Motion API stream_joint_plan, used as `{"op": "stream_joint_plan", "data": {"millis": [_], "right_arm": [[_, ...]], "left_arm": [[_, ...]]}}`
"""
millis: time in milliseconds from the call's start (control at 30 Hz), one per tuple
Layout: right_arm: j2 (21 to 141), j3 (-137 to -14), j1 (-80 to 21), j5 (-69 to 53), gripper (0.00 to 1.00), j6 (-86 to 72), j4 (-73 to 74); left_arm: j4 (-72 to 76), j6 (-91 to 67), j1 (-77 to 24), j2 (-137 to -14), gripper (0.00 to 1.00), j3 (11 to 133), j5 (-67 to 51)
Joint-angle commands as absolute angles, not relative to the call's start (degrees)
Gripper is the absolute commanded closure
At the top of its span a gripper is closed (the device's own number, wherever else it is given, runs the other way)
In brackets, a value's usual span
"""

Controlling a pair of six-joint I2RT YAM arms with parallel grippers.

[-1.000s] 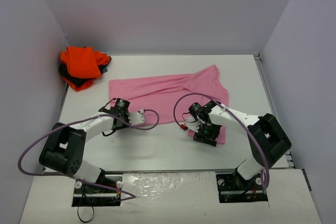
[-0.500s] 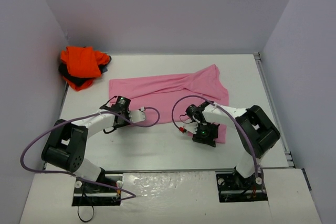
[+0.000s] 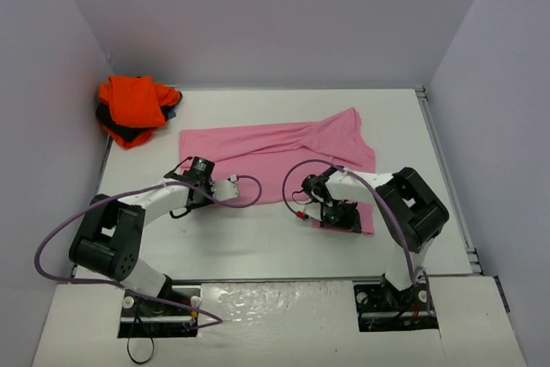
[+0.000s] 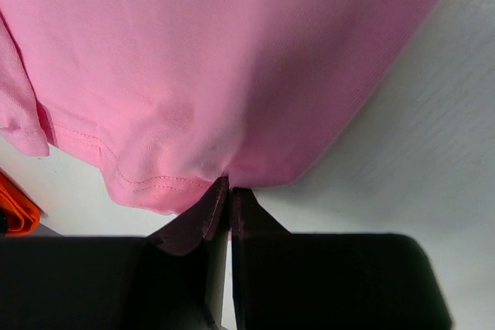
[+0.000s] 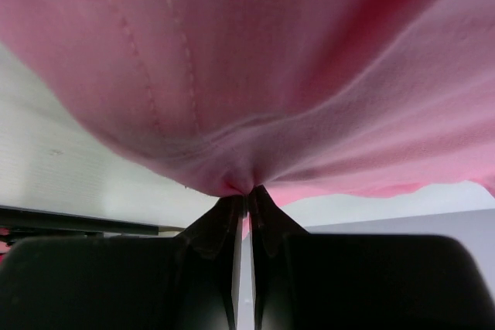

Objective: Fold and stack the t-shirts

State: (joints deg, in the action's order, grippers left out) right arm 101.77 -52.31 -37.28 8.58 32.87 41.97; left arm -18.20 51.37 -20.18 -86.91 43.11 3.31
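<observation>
- Your left gripper [image 4: 230,191] is pinched shut on the near hem of the soft light pink cloth t-shirt [image 3: 275,143], partly folded mid-table.
- Your right gripper [image 5: 246,195] clamps its near right edge.
- Smooth white tabletop [image 3: 249,242] lies open toward you.

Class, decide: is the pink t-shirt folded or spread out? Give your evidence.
Partly folded: the pink t-shirt's far side is folded over, with the left pincer and right pincer shut on its near edge.

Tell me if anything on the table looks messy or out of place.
The orange t-shirt sits crumpled over a dark t-shirt in the far left corner, not folded. The pink t-shirt lies askew and wrinkled.
</observation>
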Motion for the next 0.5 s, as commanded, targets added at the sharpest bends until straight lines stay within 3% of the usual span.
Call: {"op": "stream_joint_plan", "data": {"millis": [0, 200, 467], "right_arm": [[104.25, -50.91, -37.27, 7.39, 1.0, 32.11, 34.54], [101.22, -52.38, -37.35, 10.13, 1.0, 31.73, 33.25], [88.21, -61.97, -37.02, 10.59, 1.0, 33.85, 36.81]], "left_arm": [[-19.76, 51.24, -19.86, -87.54, 1.0, 45.16, 2.58], [-18.91, 49.41, -19.09, -87.12, 1.0, 46.23, 1.43], [-22.78, 48.35, -17.92, -82.82, 1.0, 50.1, 0.0]]}}
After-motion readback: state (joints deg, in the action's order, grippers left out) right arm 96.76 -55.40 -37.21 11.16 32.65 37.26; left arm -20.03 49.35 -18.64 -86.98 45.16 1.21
